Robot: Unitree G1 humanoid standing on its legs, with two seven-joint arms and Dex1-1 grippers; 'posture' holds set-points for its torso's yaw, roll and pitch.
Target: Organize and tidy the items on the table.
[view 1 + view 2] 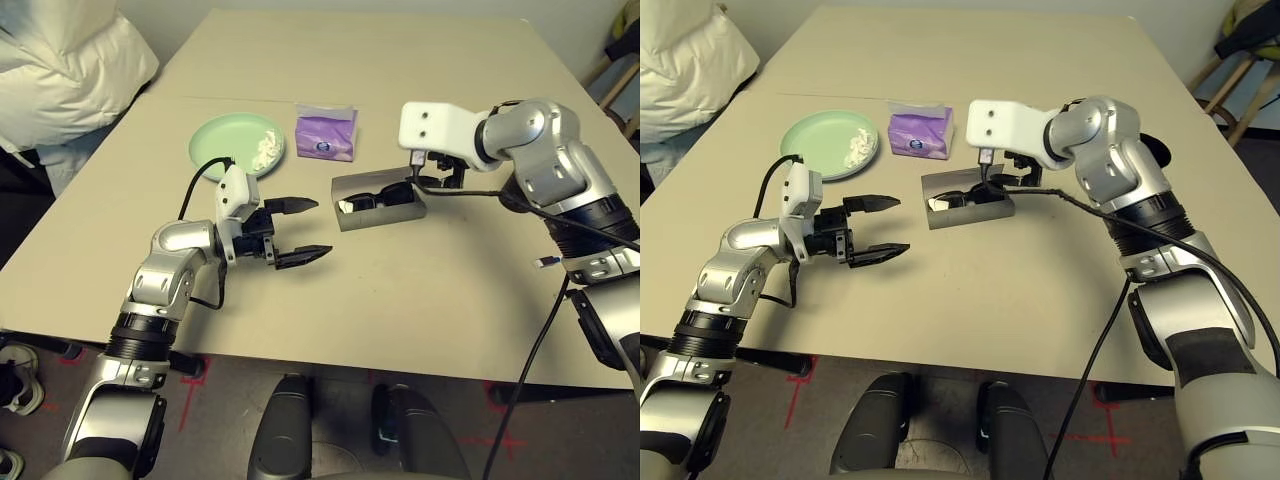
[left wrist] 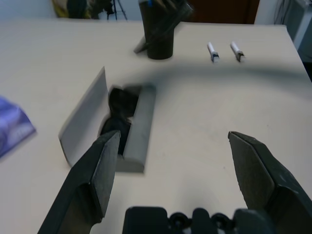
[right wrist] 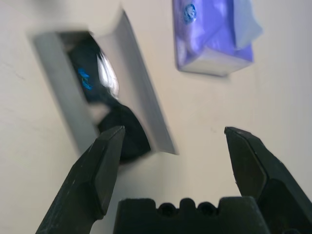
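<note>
Both grippers, left gripper (image 1: 298, 230) and right gripper (image 3: 170, 161), stand spread and empty beside the open glasses case (image 1: 378, 202); the loosely seated sunglasses (image 1: 372, 201) risk jamming its lid.

Head stereo downward; wrist views close.

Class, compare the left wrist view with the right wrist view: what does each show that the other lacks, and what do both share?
Left wrist view only: a black cup and two small sticks beyond the case. Right wrist view only: nothing but that arm's own open fingers. Both share: the open case with sunglasses inside, the purple tissue pack and the table.
</note>
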